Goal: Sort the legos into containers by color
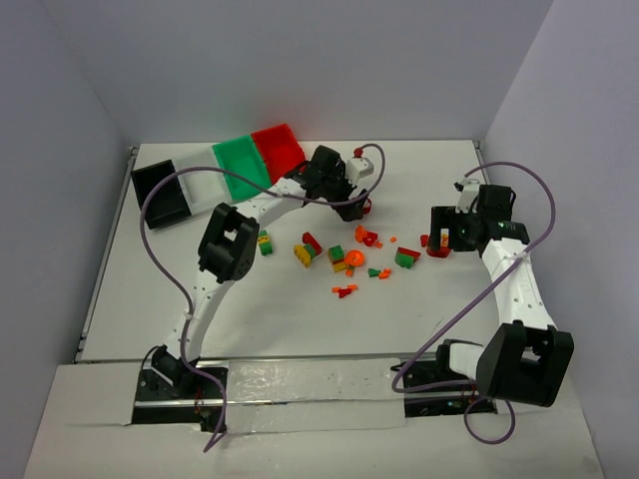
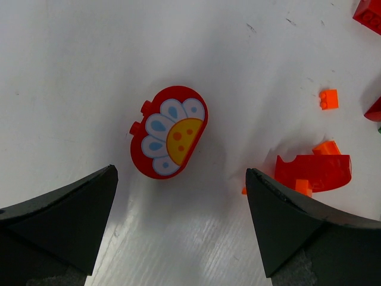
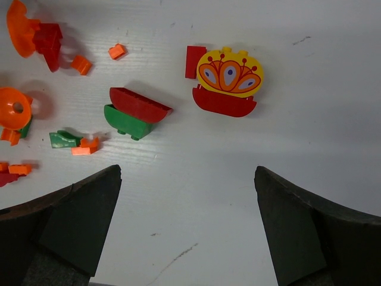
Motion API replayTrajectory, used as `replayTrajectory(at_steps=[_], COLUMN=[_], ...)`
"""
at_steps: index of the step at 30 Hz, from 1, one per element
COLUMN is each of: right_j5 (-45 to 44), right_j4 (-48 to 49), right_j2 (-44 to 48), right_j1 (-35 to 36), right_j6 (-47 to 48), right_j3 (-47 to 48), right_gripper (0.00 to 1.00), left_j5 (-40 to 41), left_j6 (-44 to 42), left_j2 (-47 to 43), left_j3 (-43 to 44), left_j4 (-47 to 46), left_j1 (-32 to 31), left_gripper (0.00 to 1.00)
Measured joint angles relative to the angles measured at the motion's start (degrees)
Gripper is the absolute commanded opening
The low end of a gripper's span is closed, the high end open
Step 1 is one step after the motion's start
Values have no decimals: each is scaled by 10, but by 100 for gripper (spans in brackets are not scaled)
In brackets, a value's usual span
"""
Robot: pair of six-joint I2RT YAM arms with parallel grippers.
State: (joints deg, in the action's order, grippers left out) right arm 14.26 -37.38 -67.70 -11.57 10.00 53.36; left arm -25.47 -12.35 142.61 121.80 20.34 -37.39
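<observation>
Four bins stand at the back left: black [image 1: 160, 192], white [image 1: 198, 183], green [image 1: 243, 165], red [image 1: 280, 148]. Legos lie scattered mid-table [image 1: 344, 261]. My left gripper [image 1: 355, 206] is open and empty; in the left wrist view [image 2: 180, 173] it hangs just above a red rounded piece with a flower print [image 2: 168, 132], which lies flat ahead of the fingertips. My right gripper [image 1: 439, 244] is open and empty [image 3: 187, 170], short of a yellow crown-print piece [image 3: 229, 74] that lies against a red curved piece [image 3: 223, 102].
An orange-red curved piece [image 2: 315, 173] lies by my left gripper's right finger, with a small orange brick [image 2: 328, 99] beyond it. A red-on-green piece [image 3: 134, 110] and several orange bits [image 3: 18, 107] lie left of my right gripper. Walls enclose the table.
</observation>
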Motion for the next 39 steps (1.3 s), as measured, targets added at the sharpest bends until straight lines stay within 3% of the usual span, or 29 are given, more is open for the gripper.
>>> replayTrajectory(at_steps=[15,23,29,35,39], right_j5=[0,0,-2,-3,-3], right_j4=[-6,-9,-13,-14,-15], right_j2=[1,1,1,1,2], right_j1=[-1,-1,-1,-1,-1], right_j6=[1,1,2,3,3], right_j3=[4,8,17,22,22], right_gripper=[100,100,100,100,100], left_j5=[-5,-5,-5,-5,-2], left_j6=[27,31,27,14,9], left_j2=[51,73,73,73,65], left_j3=[29,69,70,68,55], left_j4=[-51,-52,-44,-43,-43], left_j1=[-10,-17,-16,-17,-18], left_gripper=[97,71,57,34,24])
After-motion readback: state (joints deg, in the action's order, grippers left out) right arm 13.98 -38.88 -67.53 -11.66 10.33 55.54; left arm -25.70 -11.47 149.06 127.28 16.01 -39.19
